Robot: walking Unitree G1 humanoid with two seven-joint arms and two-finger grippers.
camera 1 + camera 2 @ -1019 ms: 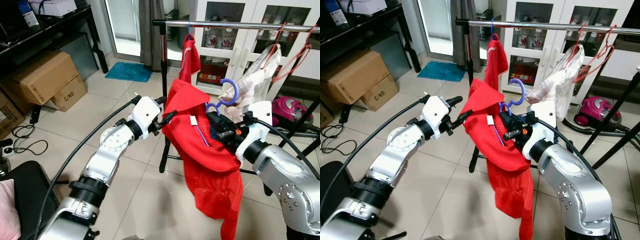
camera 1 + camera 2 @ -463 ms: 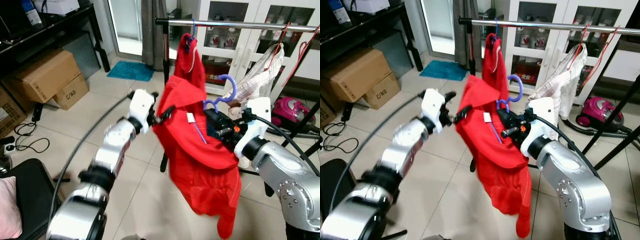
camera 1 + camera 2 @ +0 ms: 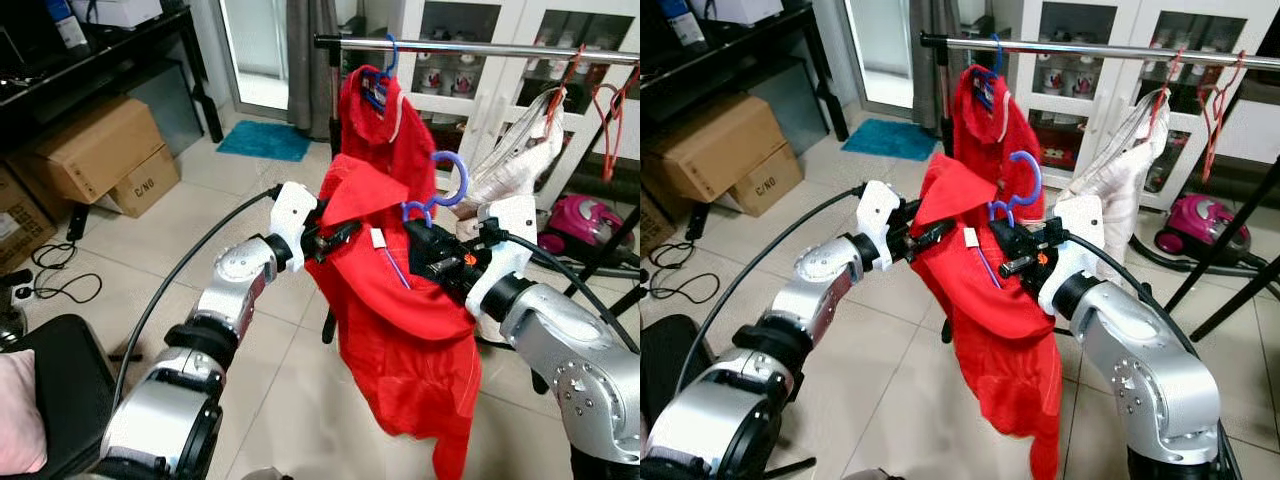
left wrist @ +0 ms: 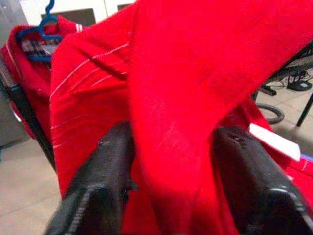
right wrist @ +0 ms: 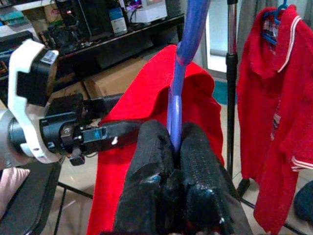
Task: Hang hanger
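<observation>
In the middle of the head views, the right claw (image 3: 425, 243) is clenched on the purple hanger (image 3: 438, 190), its fingers (image 5: 198, 171) pinching the stem just below the hook. The hook rises free above the claw, below and in front of the metal rail (image 3: 480, 47) that runs across the top of the frame. A red shirt (image 3: 400, 320) hangs from the hanger and drapes down toward the tiled floor (image 3: 290, 390). The left claw (image 3: 335, 235), left of centre, is open around a fold of the shirt's shoulder; red cloth sits between its two fingers (image 4: 100, 171). Behind, at upper centre, another red shirt (image 3: 385, 125) hangs on a blue hanger (image 3: 380, 80) on the rail.
</observation>
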